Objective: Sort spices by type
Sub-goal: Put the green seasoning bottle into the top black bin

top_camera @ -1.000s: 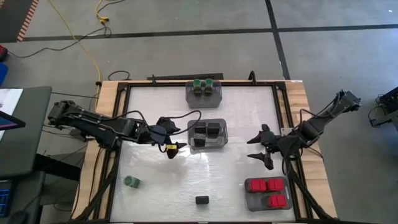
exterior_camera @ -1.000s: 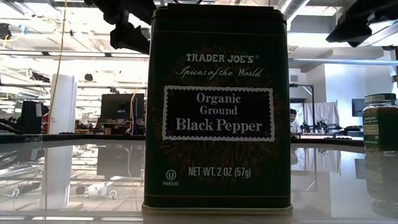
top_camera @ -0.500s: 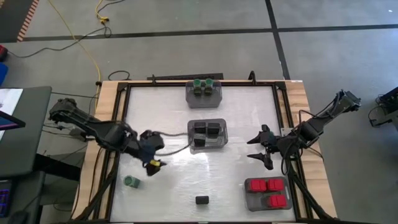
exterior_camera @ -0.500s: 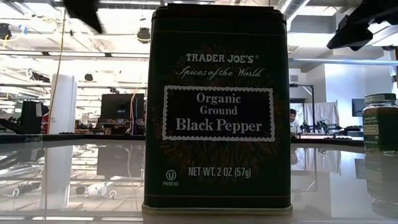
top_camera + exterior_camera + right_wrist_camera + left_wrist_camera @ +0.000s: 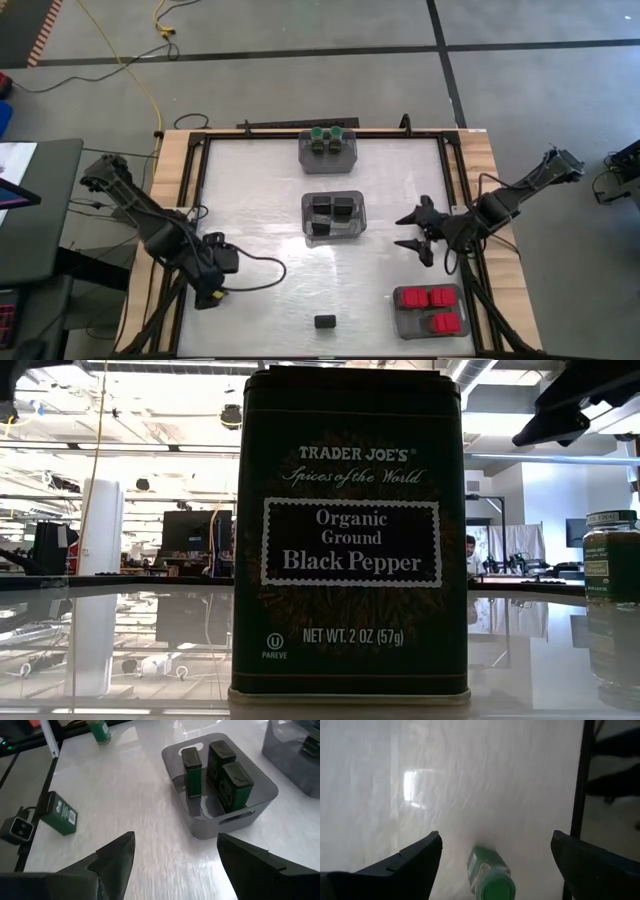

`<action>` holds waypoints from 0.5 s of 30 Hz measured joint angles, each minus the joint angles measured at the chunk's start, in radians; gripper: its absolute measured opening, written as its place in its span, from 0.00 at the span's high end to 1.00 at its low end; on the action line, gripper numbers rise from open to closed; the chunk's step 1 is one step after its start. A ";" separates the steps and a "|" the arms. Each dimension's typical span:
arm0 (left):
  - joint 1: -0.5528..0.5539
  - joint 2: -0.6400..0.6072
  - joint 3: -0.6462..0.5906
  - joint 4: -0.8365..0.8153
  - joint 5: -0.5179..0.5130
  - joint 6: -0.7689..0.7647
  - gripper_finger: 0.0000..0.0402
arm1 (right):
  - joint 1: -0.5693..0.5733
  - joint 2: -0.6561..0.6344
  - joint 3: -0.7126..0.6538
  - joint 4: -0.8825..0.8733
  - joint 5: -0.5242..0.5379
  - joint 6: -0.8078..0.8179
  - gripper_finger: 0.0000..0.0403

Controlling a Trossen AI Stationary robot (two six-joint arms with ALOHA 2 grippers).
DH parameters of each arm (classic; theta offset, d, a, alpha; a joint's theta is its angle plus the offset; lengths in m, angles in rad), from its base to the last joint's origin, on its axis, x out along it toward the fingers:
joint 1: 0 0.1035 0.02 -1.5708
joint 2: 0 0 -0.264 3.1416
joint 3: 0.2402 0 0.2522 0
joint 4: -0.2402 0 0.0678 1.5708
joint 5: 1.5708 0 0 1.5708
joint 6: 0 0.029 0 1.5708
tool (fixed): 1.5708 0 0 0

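Hovering released, the left end effector (image 5: pixel 495 851) sits over a green-capped jar (image 5: pixel 489 879).

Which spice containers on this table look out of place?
Two sit outside the bins: a black tin alone at the near edge, and a green-capped jar near the left edge, below the left gripper, whose jaws are open.

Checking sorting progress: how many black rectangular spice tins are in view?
4. Three black rectangular spice tins stand together in the translucent grey plastic bin at mid-table; the fourth tin stands alone near the table edge, before the low camera. None seems hidden.
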 joint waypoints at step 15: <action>-0.081 0.001 -0.102 -0.017 0.079 -0.060 0.11 | -0.083 0.000 0.000 0.000 0.000 0.041 0.23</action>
